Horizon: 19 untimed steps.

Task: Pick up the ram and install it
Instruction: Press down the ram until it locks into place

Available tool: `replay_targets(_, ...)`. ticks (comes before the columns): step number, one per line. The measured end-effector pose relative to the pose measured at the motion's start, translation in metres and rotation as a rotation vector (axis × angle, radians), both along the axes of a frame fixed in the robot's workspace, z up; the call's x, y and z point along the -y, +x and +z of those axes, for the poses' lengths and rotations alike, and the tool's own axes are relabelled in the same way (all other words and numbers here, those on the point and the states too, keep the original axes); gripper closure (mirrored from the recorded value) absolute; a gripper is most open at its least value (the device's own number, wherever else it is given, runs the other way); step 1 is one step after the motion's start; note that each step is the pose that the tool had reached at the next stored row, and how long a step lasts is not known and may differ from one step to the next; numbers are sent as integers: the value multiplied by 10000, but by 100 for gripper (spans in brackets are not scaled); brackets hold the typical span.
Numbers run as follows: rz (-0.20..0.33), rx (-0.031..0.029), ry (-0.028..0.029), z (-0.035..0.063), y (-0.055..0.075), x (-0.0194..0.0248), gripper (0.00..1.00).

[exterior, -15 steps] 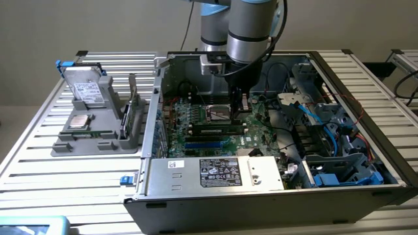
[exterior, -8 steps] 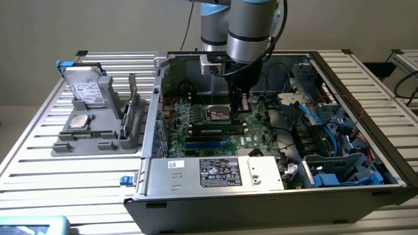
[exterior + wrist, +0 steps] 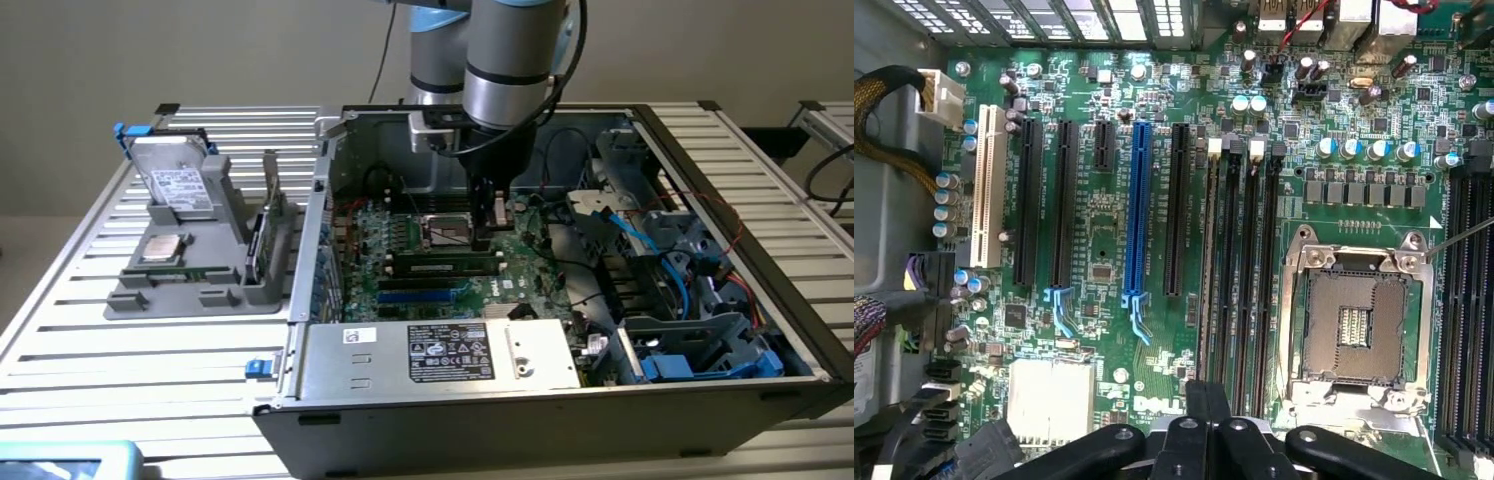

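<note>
The ram (image 3: 441, 266), a long narrow stick with dark chips and a pale label, stands on edge in a memory slot on the motherboard (image 3: 400, 240) inside the open computer case. My gripper (image 3: 490, 222) hangs just beyond it, over the board beside the processor socket (image 3: 447, 232). In the wrist view its black fingers (image 3: 1206, 405) are pressed together with nothing between them. They sit above one end of the row of black memory slots (image 3: 1239, 270). The empty socket (image 3: 1354, 325) lies beside that row.
The case walls (image 3: 320, 190) ring the board, with the power supply (image 3: 447, 350) at the front and cables and drive bays (image 3: 667, 270) on the exterior view's right. A grey fixture (image 3: 200, 270) outside the case holds a hard drive (image 3: 174, 185), a processor chip (image 3: 163, 247) and an upright green board (image 3: 271, 240).
</note>
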<state>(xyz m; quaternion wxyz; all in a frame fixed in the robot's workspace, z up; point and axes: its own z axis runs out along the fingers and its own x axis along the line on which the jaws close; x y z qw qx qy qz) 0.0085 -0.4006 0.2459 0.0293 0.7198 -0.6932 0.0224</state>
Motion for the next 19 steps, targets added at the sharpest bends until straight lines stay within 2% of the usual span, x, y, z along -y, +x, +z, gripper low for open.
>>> replay_targets(3,0,117,-288,-4,0,-28,89)
replay_targets(4,0,160,-313,-5,0,-37,89)
replay_targets(19,-272,158,-315,-82,-1,-62,89)
